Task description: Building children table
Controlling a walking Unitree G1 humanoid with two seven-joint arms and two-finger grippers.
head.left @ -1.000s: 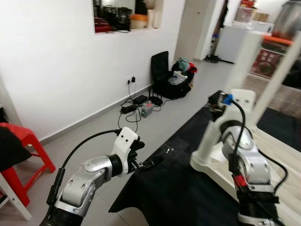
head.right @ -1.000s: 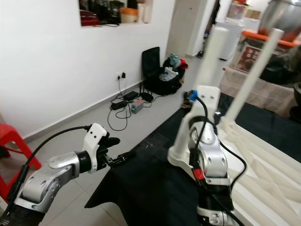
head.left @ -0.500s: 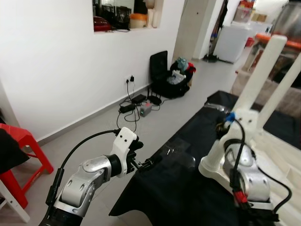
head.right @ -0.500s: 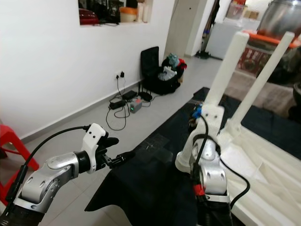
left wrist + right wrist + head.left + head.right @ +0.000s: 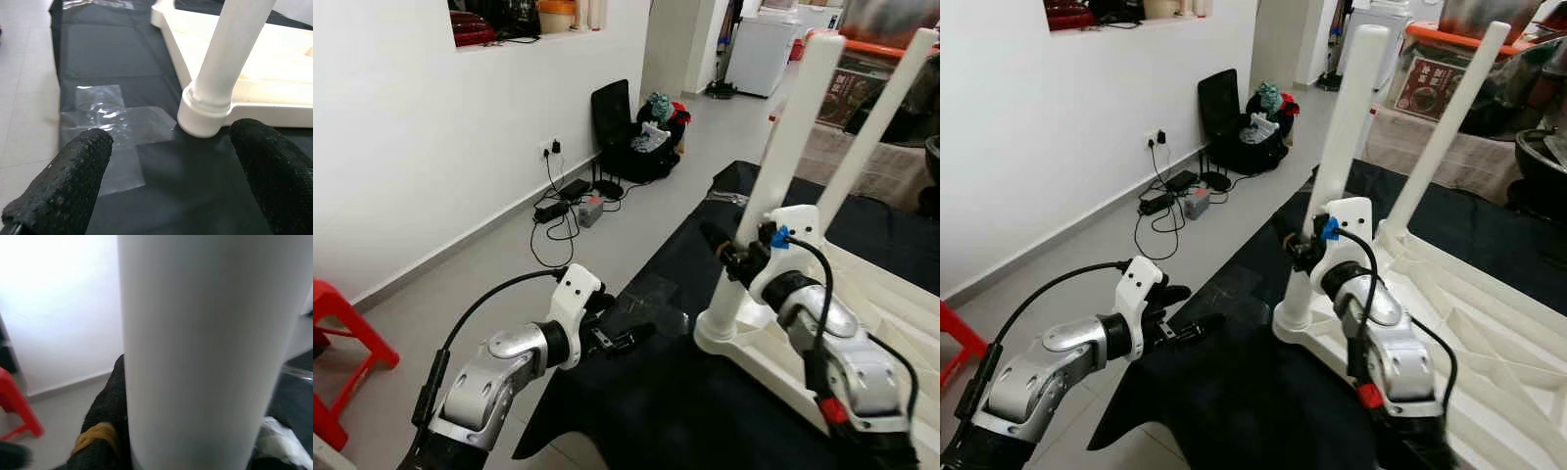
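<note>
Nearest, the left gripper (image 5: 625,342) hovers low over the near edge of a black mat (image 5: 656,411), its two fingers (image 5: 73,183) spread wide with nothing between them; the left wrist view looks past them at a patch of clear plastic film (image 5: 115,129) lying on the mat and at the foot of a white leg. Just beyond, the right gripper (image 5: 729,257) is closed around the near table leg (image 5: 781,162), partway up the post, and the right wrist view shows the white tube pressed close between the black fingers (image 5: 105,426). That leg stands upright in a round socket at the corner of the upturned white table top (image 5: 1489,323), which lies underside up on the mat on the robot's right, its ribs showing. A second leg (image 5: 873,117) rises tilted from the table top just behind the first. At the left edge of the head views a red plastic stool (image 5: 337,362) stands on the grey floor. Farther off along the white wall, a tangle of cables and chargers (image 5: 570,208) lies below a wall socket, and past it an open black suitcase (image 5: 612,113) stands stuffed with clothes (image 5: 654,132).
</note>
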